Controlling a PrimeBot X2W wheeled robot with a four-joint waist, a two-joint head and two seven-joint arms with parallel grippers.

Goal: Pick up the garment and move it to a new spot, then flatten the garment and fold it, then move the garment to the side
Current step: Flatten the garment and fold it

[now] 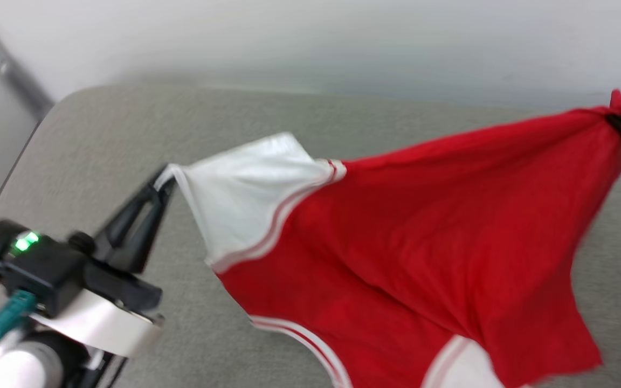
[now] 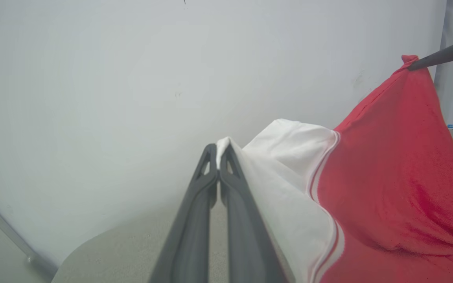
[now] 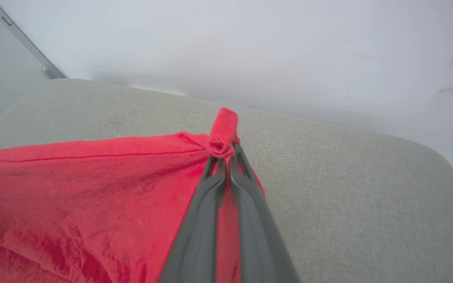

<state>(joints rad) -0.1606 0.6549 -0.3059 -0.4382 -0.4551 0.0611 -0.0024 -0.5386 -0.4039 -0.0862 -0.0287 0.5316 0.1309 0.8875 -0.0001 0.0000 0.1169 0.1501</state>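
The garment (image 1: 423,237), a red jersey with white sleeves and red-white striped trim, hangs stretched between both grippers above the grey table (image 1: 100,151). My left gripper (image 1: 166,175) is shut on the tip of a white sleeve (image 2: 289,169); its fingertips pinch the sleeve edge in the left wrist view, where the gripper (image 2: 219,151) points at the wall. My right gripper (image 1: 615,118) is shut on a bunched red corner at the far right. In the right wrist view that gripper (image 3: 225,155) clamps a red fabric knot (image 3: 222,129). The shirt's lower part drapes down toward the table.
A pale wall (image 1: 310,37) rises behind the rounded grey table, with a grey rail (image 1: 14,75) at the upper left. Bare tabletop (image 3: 348,188) lies to the right of the right gripper and to the left of the shirt.
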